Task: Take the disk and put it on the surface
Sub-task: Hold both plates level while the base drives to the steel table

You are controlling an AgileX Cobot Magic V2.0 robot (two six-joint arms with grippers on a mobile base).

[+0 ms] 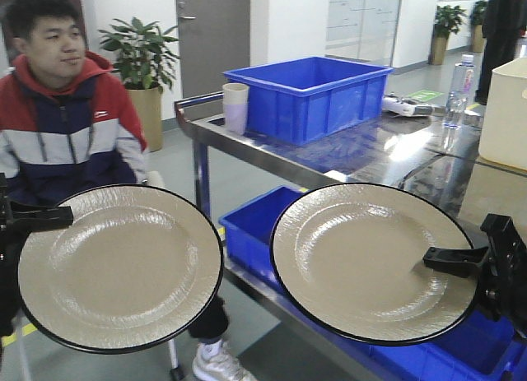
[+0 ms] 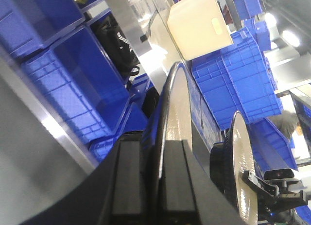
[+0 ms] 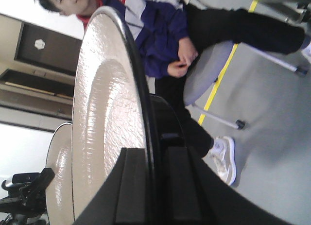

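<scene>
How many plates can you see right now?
2. The left plate is clamped at its rim in the jaws of the left gripper, at the left of the front view. The right plate is clamped by the right gripper, at the right. No others show.

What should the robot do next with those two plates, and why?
Probably carry the right plate forward over the metal tabletop, levelling it. The right gripper and left gripper each clamp a plate rim; that plate and the left plate hang nearly upright in the air, resting on nothing.
</scene>
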